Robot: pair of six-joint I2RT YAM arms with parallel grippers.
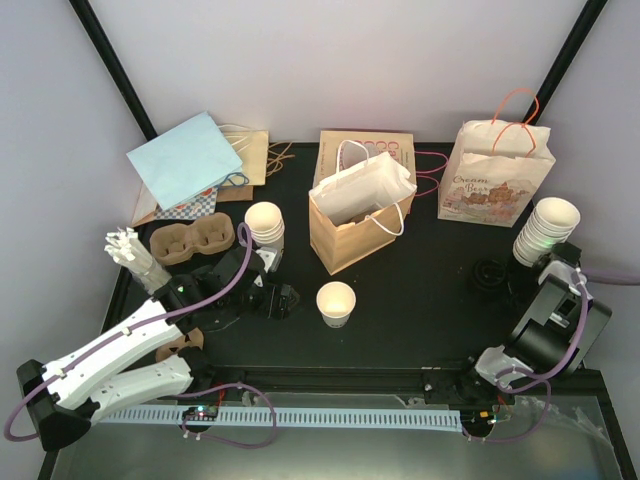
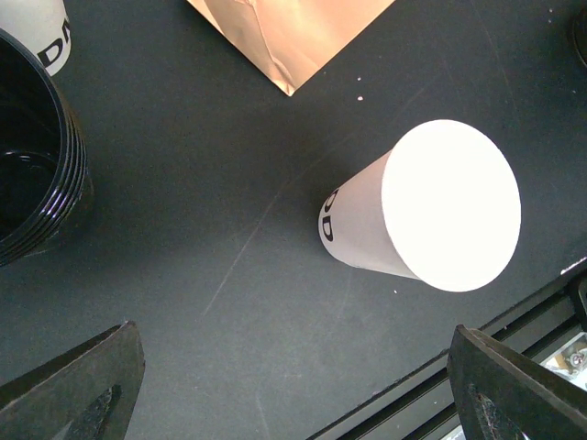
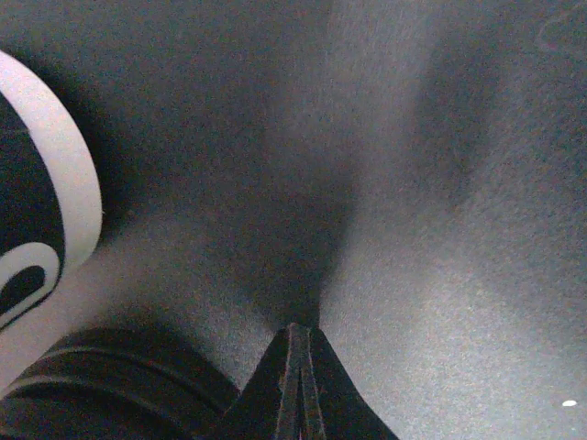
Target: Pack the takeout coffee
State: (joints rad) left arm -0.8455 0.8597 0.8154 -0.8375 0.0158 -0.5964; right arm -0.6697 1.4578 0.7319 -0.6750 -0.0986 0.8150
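Observation:
The takeout coffee cup (image 1: 336,303), small and cream-white, stands upright with its mouth uncovered on the black table, in front of the brown bag. In the left wrist view the cup (image 2: 422,206) is up and to the right of my left gripper (image 2: 303,403). That gripper is open, with only bare table between its fingers. From above, the left gripper (image 1: 285,300) sits just left of the cup, not touching it. A stack of black lids (image 2: 32,174) is at its left. My right gripper (image 3: 301,367) is shut on nothing, low over the table.
A brown paper bag (image 1: 350,235) holding a white bag stands behind the cup. Stacks of nested cups (image 1: 265,222) (image 1: 547,228) stand left and right. A pulp carrier (image 1: 190,242), flat bags (image 1: 190,160), a printed bag (image 1: 495,180) and more lids (image 1: 490,273) ring the table.

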